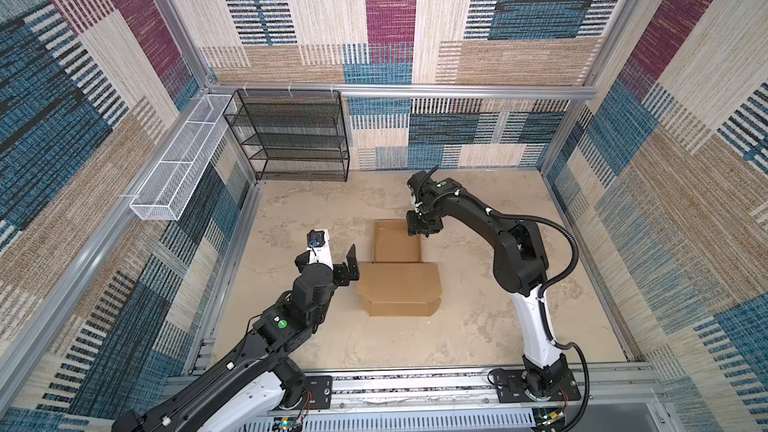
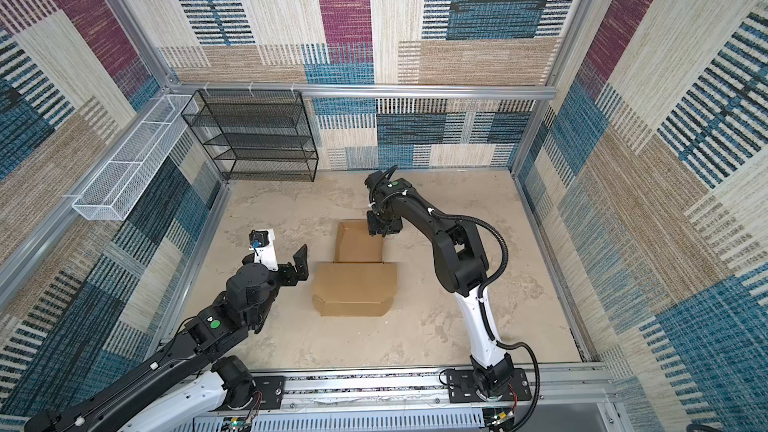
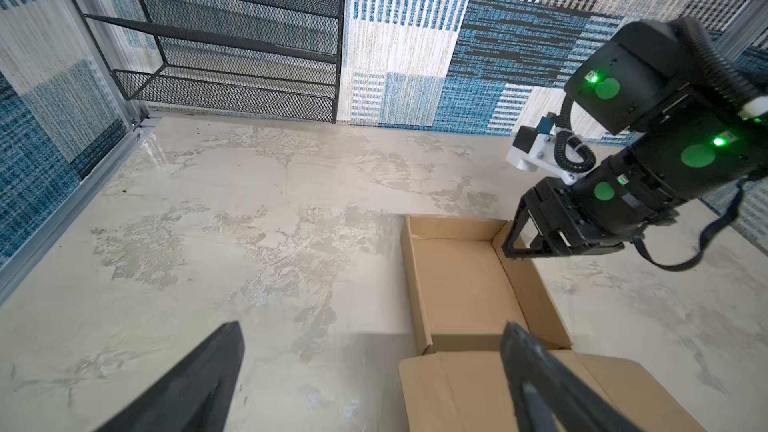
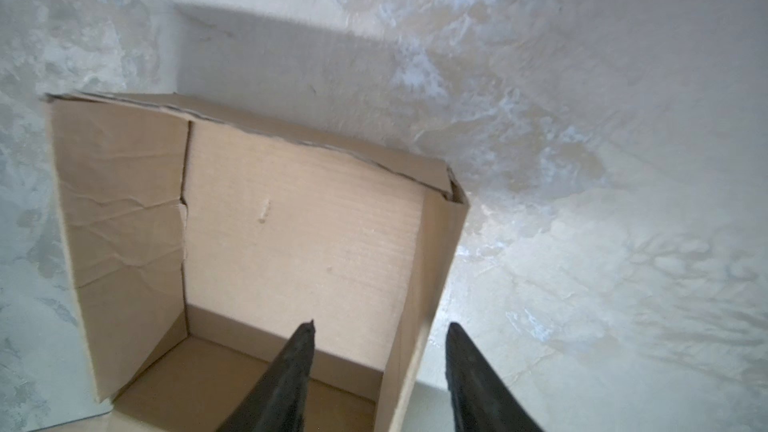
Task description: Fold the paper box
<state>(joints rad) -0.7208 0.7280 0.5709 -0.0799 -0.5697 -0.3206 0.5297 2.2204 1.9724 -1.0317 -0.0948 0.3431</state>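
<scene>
left hand near paper box

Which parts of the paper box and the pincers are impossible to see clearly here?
- Both top views: the right pincer covers the far right corner of the paper box.
- Left wrist view: the left pincer and the bottom edge cut off the lid flap.
- Right wrist view: the bottom edge crops the paper box.

A black mesh shelf rack stands against the back wall, well beyond the left gripper. A white wire basket runs along the side rail, outward of that gripper and higher. The mottled beige tabletop lies below it.
</scene>
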